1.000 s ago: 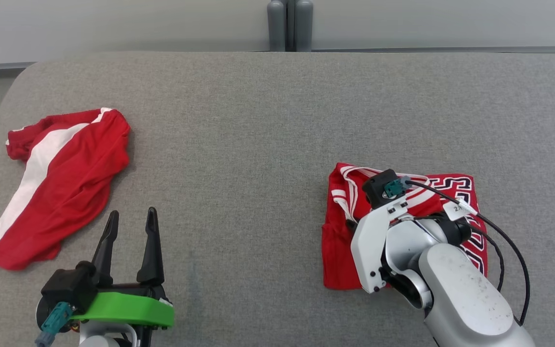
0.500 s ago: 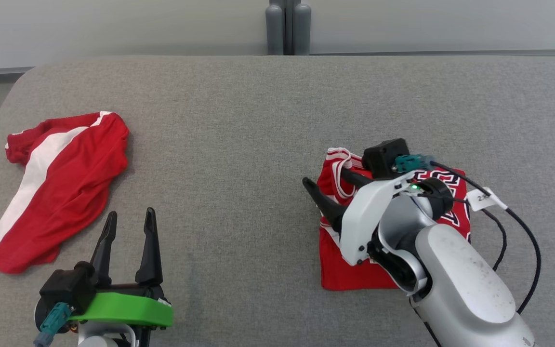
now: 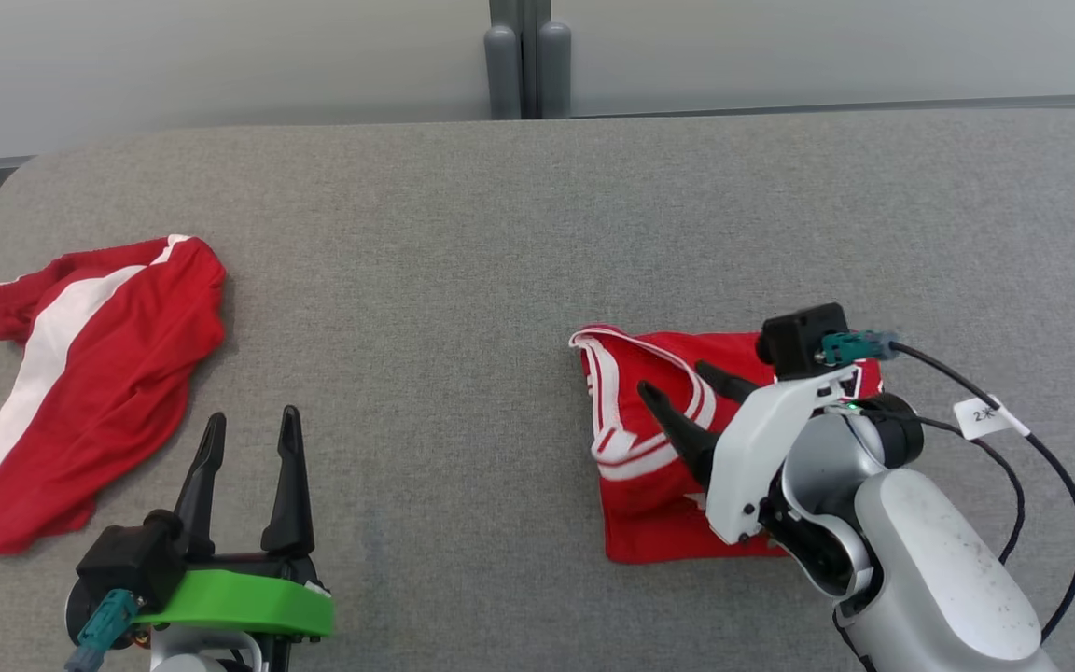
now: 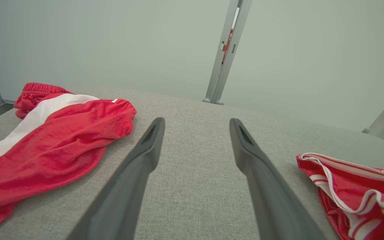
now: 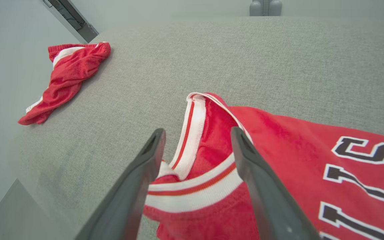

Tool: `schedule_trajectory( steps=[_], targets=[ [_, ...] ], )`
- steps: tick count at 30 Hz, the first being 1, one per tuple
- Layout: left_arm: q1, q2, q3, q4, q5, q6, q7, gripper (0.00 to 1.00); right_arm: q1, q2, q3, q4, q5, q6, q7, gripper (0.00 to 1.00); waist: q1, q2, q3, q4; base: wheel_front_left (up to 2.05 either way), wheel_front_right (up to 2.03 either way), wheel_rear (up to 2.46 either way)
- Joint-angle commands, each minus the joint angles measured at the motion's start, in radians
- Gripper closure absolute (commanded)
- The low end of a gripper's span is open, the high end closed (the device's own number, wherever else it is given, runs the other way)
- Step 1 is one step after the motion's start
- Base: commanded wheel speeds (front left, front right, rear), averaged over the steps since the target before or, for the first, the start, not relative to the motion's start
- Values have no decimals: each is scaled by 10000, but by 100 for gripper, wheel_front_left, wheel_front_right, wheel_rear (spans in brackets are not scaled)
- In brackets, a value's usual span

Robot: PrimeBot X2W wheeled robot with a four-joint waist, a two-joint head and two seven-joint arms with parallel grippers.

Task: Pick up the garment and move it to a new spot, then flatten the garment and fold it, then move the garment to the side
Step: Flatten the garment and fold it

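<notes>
A: Biggest first. What carries it all?

B: Grey fabric-covered table (image 3: 500,233) with rounded far corners. Its near edge is cut off below the head view. A grey post (image 3: 551,75) stands past the far edge.

A: Right arm?

B: The pale forearm (image 3: 929,579) comes in from the lower right and hides the near right part of the jersey. A white tag (image 3: 987,417) hangs off the wrist, writing too small to read.

A: Garments?

B: Red shorts with a white side stripe (image 3: 99,373), crumpled. They lie to the left of and beyond the left gripper (image 3: 254,415), not touching it, and one end is clipped by the frame's left edge. The folded red jersey (image 3: 640,513) lies directly under the right gripper (image 3: 673,377), well to the right of the left one.

A: Lettering on it?

B: Black-and-white characters, running off the right wrist view's edge. Word not legible.

A: Right gripper's state?

B: Jaws spread wide, nothing caught between them. The tips sit over the jersey where its white-and-red banded edge curls up. They do not touch the cloth.

A: Left?

B: Jaws parted wide too, empty, above bare table. In its wrist view the shorts are off to its left and a jersey corner to its right, partly cut by the frame.
</notes>
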Motion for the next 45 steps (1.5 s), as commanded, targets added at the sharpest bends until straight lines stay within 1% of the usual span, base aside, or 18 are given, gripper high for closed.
schedule_trajectory(
  steps=[1,4,8,12,15,16,17,18,21,25,30,34,38,43,44,45],
  targets=[
    [29,24,-29,-24,24,-21,0,0,-25,-3,58,120,-147,0,-15,0,0,0,25,-24,0,0,0],
    [-61,24,-96,4,12,-21,0,0,-239,166,222,229,-76,0,-206,0,0,0,47,-6,0,0,0],
    [-49,24,-86,8,8,-21,0,0,-382,124,168,95,-189,0,-488,0,0,0,46,9,0,0,0],
    [-50,24,-57,32,-4,-21,0,0,-349,66,-391,133,-673,0,-859,0,0,0,10,40,0,0,0],
    [-103,24,-109,71,-23,-21,0,0,-185,-76,-990,521,-1472,-2,-1427,0,0,0,-14,97,0,0,0],
    [-121,24,-133,79,-34,-21,0,0,-143,-130,-1135,754,-1820,0,-1658,34,0,0,-17,122,0,0,0],
    [-124,24,-146,80,-40,-21,0,0,-116,-128,-1254,984,-2073,0,-1862,78,0,0,-16,137,0,0,0],
    [-132,24,-165,80,-49,-21,0,0,-109,-118,-1263,1260,-2345,0,-2110,100,0,0,-11,158,0,0,0],
    [-162,24,-210,98,-52,-21,0,0,-122,-29,-904,2055,-2867,0,-2627,100,0,0,2,210,0,0,0],
    [-210,24,-220,103,-46,-21,0,0,-212,129,102,3096,-3093,-3,-2909,100,0,0,26,273,0,0,0],
    [-170,24,-194,94,-80,-22,0,0,20,316,1566,4055,-2819,-3,-3092,100,0,0,9,335,0,0,0],
    [-155,24,-173,102,-114,-22,0,0,173,397,2390,4624,-2481,3,-3285,100,0,0,6,345,0,0,0],
    [-90,24,-87,59,-81,-22,0,0,159,494,2696,4538,-1802,17,-3884,100,0,0,-2,262,0,0,0],
    [24,24,24,33,50,-22,0,0,152,489,2670,3454,-504,0,-4676,100,0,0,-85,40,0,0,0],
    [45,24,37,43,87,-22,0,0,218,487,2588,3164,-295,0,-4838,69,0,0,-111,-16,0,0,0],
    [49,24,64,55,114,-22,0,0,253,487,2501,2884,-190,0,-5033,51,0,0,-136,-65,0,0,0]
  ],
)
